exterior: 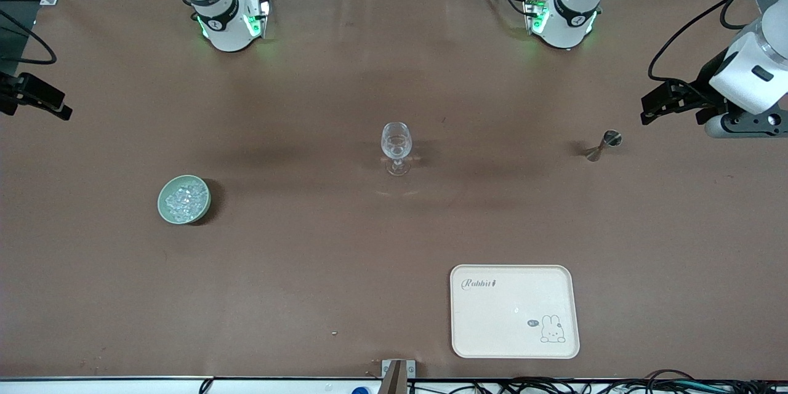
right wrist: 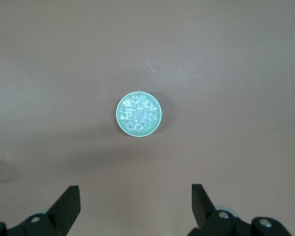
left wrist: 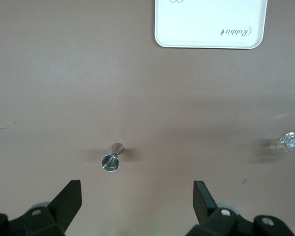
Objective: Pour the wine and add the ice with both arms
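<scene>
A clear wine glass (exterior: 396,144) stands upright mid-table and also shows in the left wrist view (left wrist: 290,141). A green bowl (exterior: 166,212) holds several ice cubes (exterior: 184,199) toward the right arm's end, and the right wrist view shows the bowl (right wrist: 122,123) and ice (right wrist: 138,112). A small metal jigger (exterior: 602,145) stands toward the left arm's end, seen from above in the left wrist view (left wrist: 110,161). My left gripper (exterior: 654,108) (left wrist: 137,194) hangs open and empty above the table beside the jigger. My right gripper (exterior: 55,108) (right wrist: 136,196) hangs open and empty at the table's edge.
A cream rabbit-print tray (exterior: 514,311) lies nearest the front camera, toward the left arm's end, and its edge shows in the left wrist view (left wrist: 209,29). Both arm bases (exterior: 228,18) (exterior: 563,15) stand on the brown table.
</scene>
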Motion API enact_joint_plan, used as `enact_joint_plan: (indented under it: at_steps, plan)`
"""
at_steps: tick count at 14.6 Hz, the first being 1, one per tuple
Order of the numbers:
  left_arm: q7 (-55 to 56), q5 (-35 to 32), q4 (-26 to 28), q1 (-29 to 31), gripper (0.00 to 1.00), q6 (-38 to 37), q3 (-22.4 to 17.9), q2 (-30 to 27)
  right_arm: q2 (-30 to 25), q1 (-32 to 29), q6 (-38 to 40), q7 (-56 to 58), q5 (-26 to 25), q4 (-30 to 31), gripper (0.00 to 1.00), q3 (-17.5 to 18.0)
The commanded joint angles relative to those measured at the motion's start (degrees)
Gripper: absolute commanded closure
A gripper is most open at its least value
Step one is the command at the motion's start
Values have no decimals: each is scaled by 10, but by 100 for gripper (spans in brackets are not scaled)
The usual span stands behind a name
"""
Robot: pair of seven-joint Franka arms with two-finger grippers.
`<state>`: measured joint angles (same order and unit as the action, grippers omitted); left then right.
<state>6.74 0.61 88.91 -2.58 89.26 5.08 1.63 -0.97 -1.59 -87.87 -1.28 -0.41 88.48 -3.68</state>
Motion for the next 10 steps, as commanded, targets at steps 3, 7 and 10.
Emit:
enact_joint_plan:
  at_steps: [3, 7, 10]
  plan:
    - [6, -11, -5, 2, 0, -8, 1, -2, -9, -3, -6, 0, 5, 10, 0, 2]
    - [8, -10, -1, 5, 0, -10, 1, 0, -9, -1, -8, 0, 5, 13, 0, 2]
    - [15, -7, 0, 13, 0, -9, -4, 1, -8, 2, -57, 1, 5, 56, 0, 2]
